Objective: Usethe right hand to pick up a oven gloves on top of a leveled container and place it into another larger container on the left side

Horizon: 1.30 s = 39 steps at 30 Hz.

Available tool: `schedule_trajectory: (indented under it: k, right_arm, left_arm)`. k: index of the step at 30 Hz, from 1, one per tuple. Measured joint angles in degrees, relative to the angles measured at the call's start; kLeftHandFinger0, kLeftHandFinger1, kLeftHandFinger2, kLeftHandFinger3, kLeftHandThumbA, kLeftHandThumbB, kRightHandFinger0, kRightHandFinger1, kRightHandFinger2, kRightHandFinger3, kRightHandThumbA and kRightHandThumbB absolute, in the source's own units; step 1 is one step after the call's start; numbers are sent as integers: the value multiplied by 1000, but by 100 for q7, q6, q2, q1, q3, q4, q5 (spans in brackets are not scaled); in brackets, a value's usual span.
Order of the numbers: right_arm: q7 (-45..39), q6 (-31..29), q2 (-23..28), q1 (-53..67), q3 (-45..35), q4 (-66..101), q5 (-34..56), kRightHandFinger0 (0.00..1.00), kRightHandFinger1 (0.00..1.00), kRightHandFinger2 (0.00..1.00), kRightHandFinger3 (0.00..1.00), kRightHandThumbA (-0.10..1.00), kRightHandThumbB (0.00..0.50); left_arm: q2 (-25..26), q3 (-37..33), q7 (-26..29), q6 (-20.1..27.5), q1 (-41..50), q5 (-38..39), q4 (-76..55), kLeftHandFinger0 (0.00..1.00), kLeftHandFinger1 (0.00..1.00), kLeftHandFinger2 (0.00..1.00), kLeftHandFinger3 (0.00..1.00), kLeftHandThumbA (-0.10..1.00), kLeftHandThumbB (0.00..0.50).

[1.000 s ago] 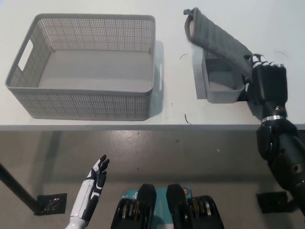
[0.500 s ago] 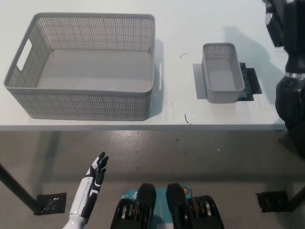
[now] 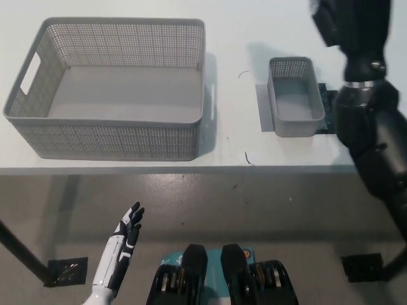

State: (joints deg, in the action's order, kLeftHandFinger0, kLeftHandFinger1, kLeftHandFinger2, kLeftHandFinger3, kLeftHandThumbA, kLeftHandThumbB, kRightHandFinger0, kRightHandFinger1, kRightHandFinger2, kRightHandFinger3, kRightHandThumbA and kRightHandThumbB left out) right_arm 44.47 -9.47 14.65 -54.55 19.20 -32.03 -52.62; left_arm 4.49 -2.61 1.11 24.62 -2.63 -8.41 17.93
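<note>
While the grey oven glove lay across the small grey perforated container (image 3: pixel 295 105) a second ago, that container at right of centre is now bare and the glove is out of frame. Black right hand (image 3: pixel 351 28) has risen to the upper right corner, partly cut off; can't tell whether it's clamped on the glove. Judgement: glove is likely lifted, carry leftward comes next. Large grey perforated basket (image 3: pixel 114 136) at upper left is still empty. White left hand (image 3: pixel 129 232) rests at lower left, fingers apart, holding nothing.
</note>
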Motion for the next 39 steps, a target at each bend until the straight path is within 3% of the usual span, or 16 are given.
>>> schedule_trajectory:
  k: [2,4,8,16,21,25,28,29,30,31,32,33,34,35,39]
  right_arm:
    - [-41,0,-149,-72,116,-83,-17,0,220,700,724,-100,242]
    - [-83,-2,-315,-145,236,-208,-30,0,176,636,642,-100,260]
    - [-89,-24,-621,-402,493,-648,-83,0,177,645,637,-100,229]
    - [-48,-202,-1418,-1223,957,-2124,-92,0,133,619,457,-100,214]
    - [-31,-345,-1906,-1601,1074,-3147,-53,0,161,665,511,-100,235]
    - [-17,-454,-2157,-1799,1090,-3794,13,0,136,645,509,-100,182]
    - [-79,-502,-2302,-1949,1068,-4238,118,0,277,819,712,-100,213]
    - [-128,-496,-2320,-1975,1051,-4296,154,24,350,909,826,-100,260]
    - [-208,-480,-2342,-2012,1029,-4367,197,115,469,914,815,-100,278]
    - [-261,-465,-2352,-2028,1017,-4394,219,333,719,1000,985,-6,285]
    - [-475,-357,-2384,-2089,990,-4469,284,630,1000,1000,1000,139,304]
    - [-559,-312,-2392,-2107,988,-4487,299,737,1000,1000,1000,179,315]
    - [-729,-221,-2401,-2131,981,-4512,329,999,1000,1000,1000,246,364]
    - [-796,-191,-2404,-2137,979,-4523,342,1000,1000,1000,1000,262,375]
    - [-1367,12,-2399,-2133,868,-4577,482,1000,1000,1000,1000,657,436]
  left_arm:
    - [0,0,0,0,0,-1,0,1000,1000,1000,1000,1000,173]
    - [1,0,0,0,0,-2,0,1000,1000,1000,1000,1000,169]
    - [4,-1,0,0,2,-6,0,1000,1000,1000,1000,1000,174]
    - [12,-4,2,1,0,-48,-9,1000,1000,1000,1000,1000,156]
    - [13,-4,1,1,-1,-78,-15,1000,1000,1000,1000,1000,157]
    - [23,-5,2,1,-3,-105,-24,1000,1000,1000,1000,1000,155]
    - [30,-4,2,1,-9,-119,-23,1000,1000,1000,1000,1000,155]
    - [30,-4,2,1,-11,-120,-23,1000,1000,1000,1000,1000,154]
    - [30,-4,1,1,-12,-121,-23,1000,1000,1000,1000,1000,152]
    - [30,-4,1,1,-12,-121,-24,1000,1000,1000,1000,1000,151]
    - [32,-5,1,1,-12,-125,-23,1000,1000,1000,1000,1000,152]
    - [31,-5,1,1,-14,-127,-23,1000,1000,1000,1000,1000,152]
    - [30,-7,1,0,-17,-128,-23,1000,1000,1000,1000,1000,147]
    - [29,-7,0,0,-16,-128,-23,1000,1000,1000,1000,1000,147]
    - [31,-8,-1,0,-16,-129,-22,1000,1000,1000,1000,1000,164]
